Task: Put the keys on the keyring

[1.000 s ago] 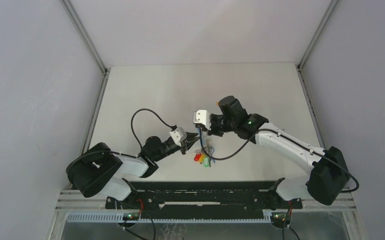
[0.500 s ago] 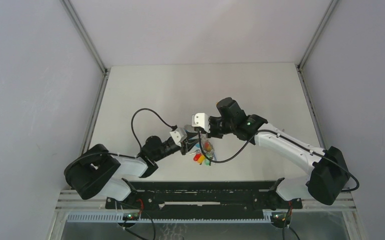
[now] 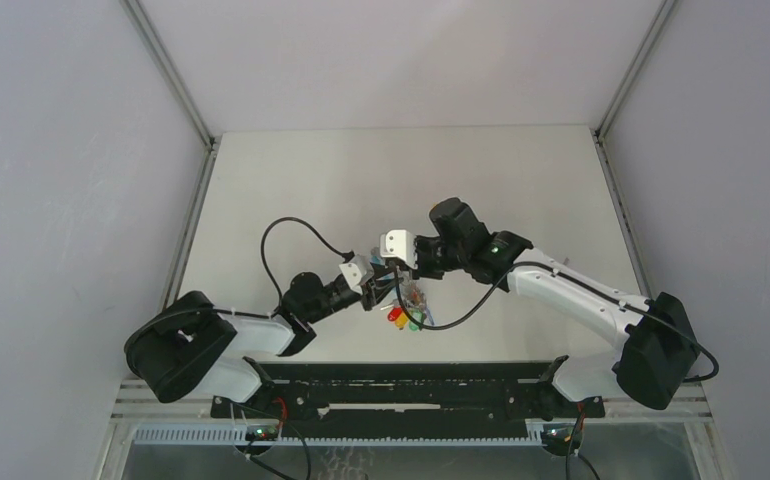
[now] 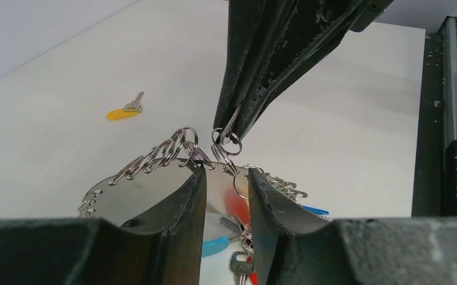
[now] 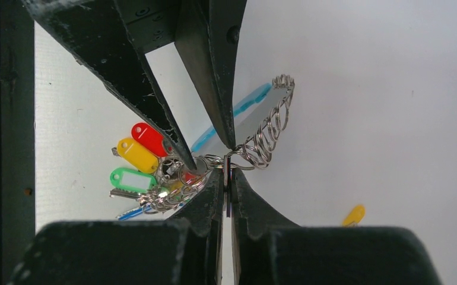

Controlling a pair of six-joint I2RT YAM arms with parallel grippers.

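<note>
The keyring [image 3: 408,310] hangs between both grippers, just above the table. In the left wrist view its shiny band [image 4: 131,190] and wire coil [image 4: 173,148] cross between the spread fingers of my left gripper [image 4: 226,178]. Red [image 5: 149,138], yellow [image 5: 136,155] and green [image 5: 132,179] tags dangle from the keyring [image 5: 267,130]. My right gripper [image 5: 227,175] is shut on a thin flat piece, seen edge-on, that looks like a key. The key's small ring [image 4: 227,138] pokes out of the right gripper's tips [image 4: 227,126], against the coil. A yellow-tagged key [image 4: 122,113] lies loose on the table.
The same loose yellow key [image 5: 354,215] shows near the right wrist view's lower edge. A black rail [image 3: 401,385] runs along the table's near edge behind the arm bases. Grey walls enclose the white table [image 3: 361,170] on both sides.
My left gripper's jaws have spread wider around the band. The right gripper has shifted slightly left and toward the near edge, but the bunch's tags stayed in nearly the same place.
</note>
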